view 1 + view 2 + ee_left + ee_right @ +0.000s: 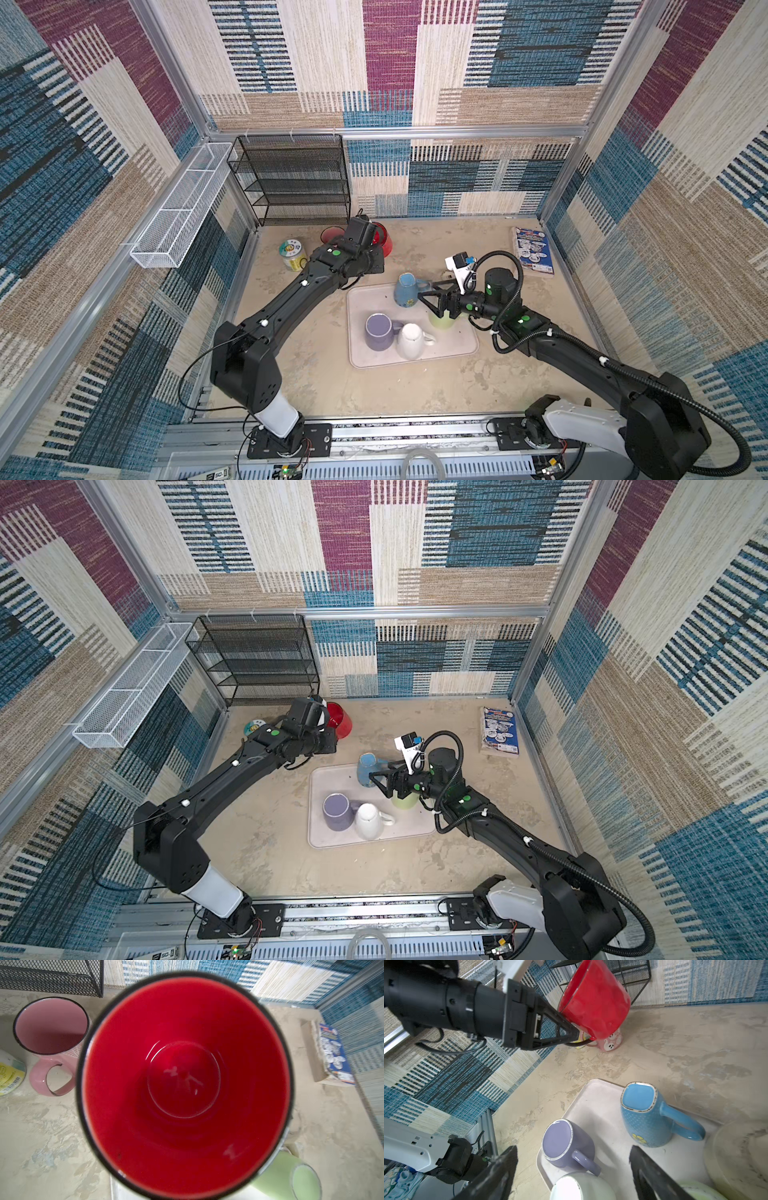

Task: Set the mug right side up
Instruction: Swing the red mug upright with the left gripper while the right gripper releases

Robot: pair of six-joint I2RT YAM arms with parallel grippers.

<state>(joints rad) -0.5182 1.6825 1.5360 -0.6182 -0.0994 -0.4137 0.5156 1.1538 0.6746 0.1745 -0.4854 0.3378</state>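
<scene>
The glossy red ceramic mug (185,1084) hung tilted at the far left, clenched near its rim by the left gripper (574,1032), high over bare table to the right of one pink mug (52,1026). A slip could drop it there. The right gripper (425,290) gaped empty over one white tray (415,361) bearing a blue mug (404,291), purple mug (379,330), white mug (410,340) and green mug (276,1176): six mugs altogether.

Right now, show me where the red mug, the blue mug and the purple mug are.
red mug (593,1005), right wrist view, on its outer side wall.
blue mug (646,1124), right wrist view, on its dotted side wall.
purple mug (557,1139), right wrist view, on its flat top face.
</scene>
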